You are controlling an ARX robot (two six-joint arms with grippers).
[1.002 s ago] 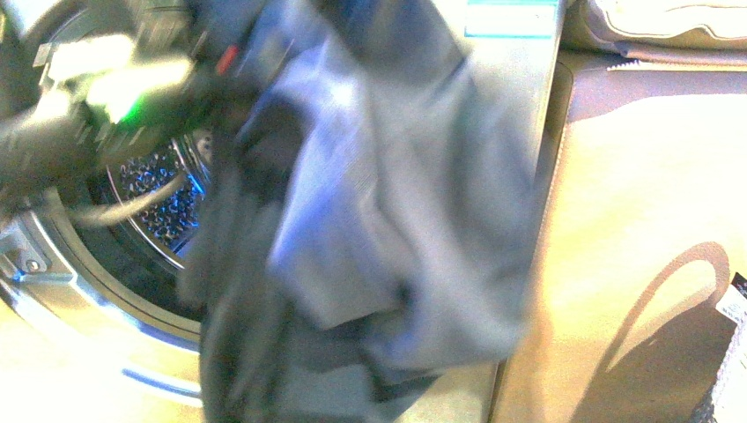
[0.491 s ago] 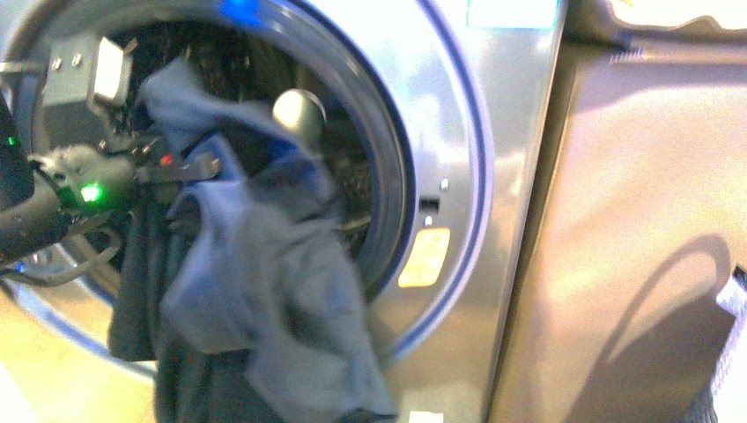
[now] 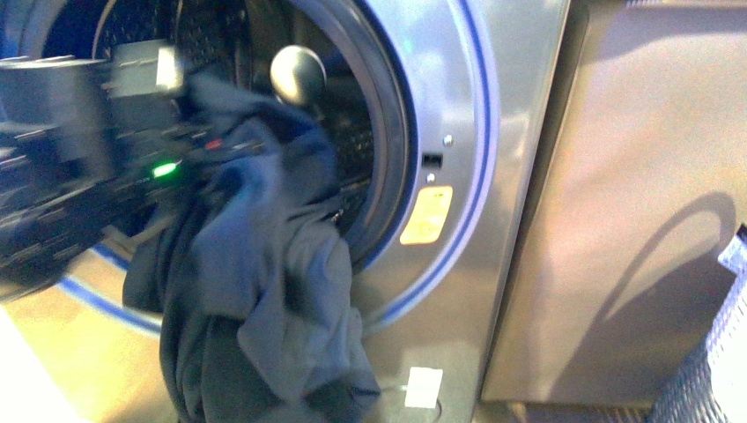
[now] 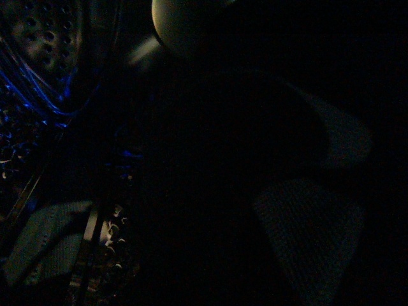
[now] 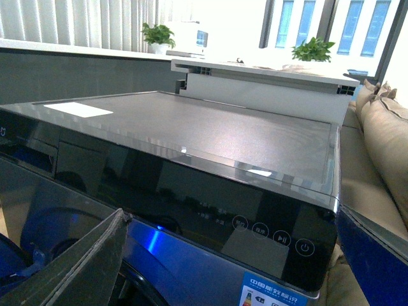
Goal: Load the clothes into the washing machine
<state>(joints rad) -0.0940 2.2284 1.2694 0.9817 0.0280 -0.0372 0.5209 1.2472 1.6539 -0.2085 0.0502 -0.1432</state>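
The washing machine fills the front view, its round porthole open onto the dark drum. My left gripper is blurred at the mouth of the porthole, shut on the top of the clothes. The blue-navy garment hangs from it over the lower rim and down the machine's front. The left wrist view is dark. In the right wrist view my right gripper is open and holds nothing, high beside the washing machine's glossy control panel and flat top.
A yellow sticker sits right of the porthole, and a white tag lies low on the front. The taupe cabinet stands to the right, with the grey woven basket at the bottom right corner. Cream cushions lie beside the machine's top.
The clothes no longer cover the view. My left gripper has carried them left to the porthole's mouth, and the bulk still hangs outside over the rim.
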